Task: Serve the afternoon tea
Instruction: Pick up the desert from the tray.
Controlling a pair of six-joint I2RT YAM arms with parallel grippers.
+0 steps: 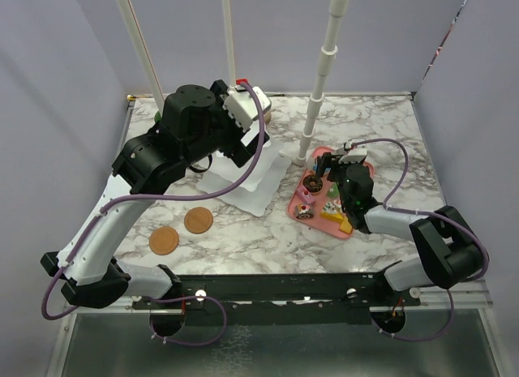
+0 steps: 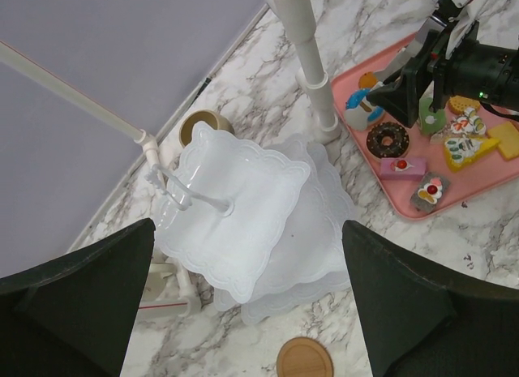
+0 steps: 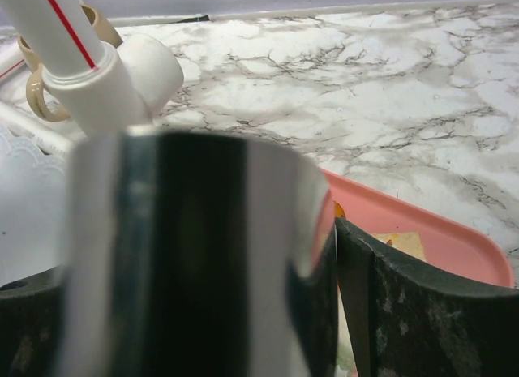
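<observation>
The white three-tier stand [image 1: 253, 188] of wavy plates [image 2: 243, 207] stands mid-table. My left gripper [image 2: 247, 304] hovers open above it, one dark finger [image 2: 81, 288] on each side and nothing between them. On the pink tray [image 1: 359, 225] lie toy pastries: a chocolate donut [image 2: 387, 139], cake slices [image 2: 401, 166] and others. My right gripper [image 1: 328, 162] hangs over the tray's far end, shut on the shiny metal tongs [image 3: 195, 255], which fill the gap between its fingers [image 3: 422, 304]. A tan mug [image 2: 203, 126] stands behind the stand.
A white jointed pole [image 1: 320, 85] rises from a base beside the tray's far-left corner, close to the right gripper. Two round wooden coasters [image 1: 198, 220] [image 1: 164, 240] lie near the front left. Grey walls close in the table at the back and sides.
</observation>
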